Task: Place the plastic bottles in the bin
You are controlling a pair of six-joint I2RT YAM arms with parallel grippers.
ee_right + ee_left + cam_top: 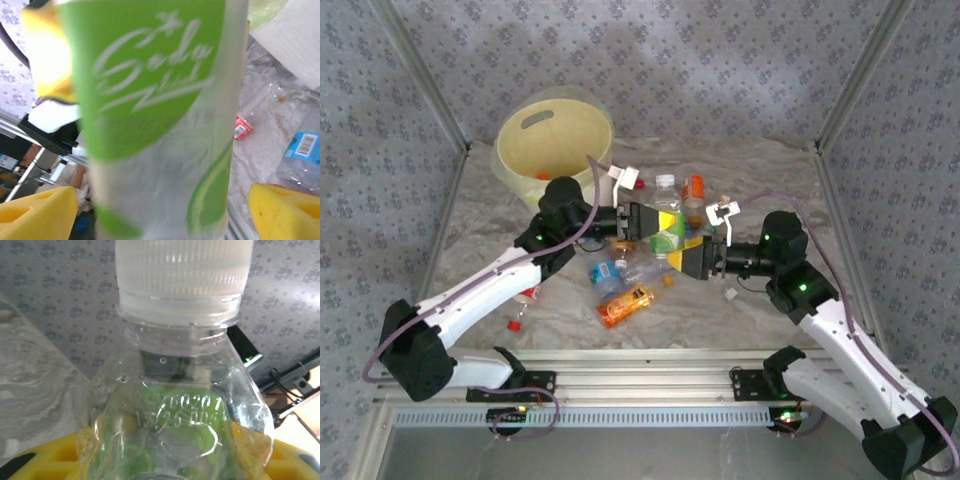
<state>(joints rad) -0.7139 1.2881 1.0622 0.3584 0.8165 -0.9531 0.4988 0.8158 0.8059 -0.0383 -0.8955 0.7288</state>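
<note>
A clear plastic bottle (667, 228) with a green label and white cap (182, 275) is held upright above the table, between both grippers. My left gripper (663, 221) comes from the left, its yellow pads (47, 455) pressed on the bottle's shoulder (170, 415), shut on it. My right gripper (684, 257) stands open around the lower body (160, 150). Its pads (282, 207) stay clear of the label. The cream bin (602, 128) sits at the back left with something orange inside. More bottles lie on the table: an orange one (693, 198), a blue-labelled one (605, 272) and an orange-labelled one (627, 305).
A red-capped bottle (518, 318) lies by the left arm. In the right wrist view a crushed clear bottle with a red label (247, 122) and a blue-labelled one (300, 155) lie on the crumpled paper. Metal frame posts flank the table.
</note>
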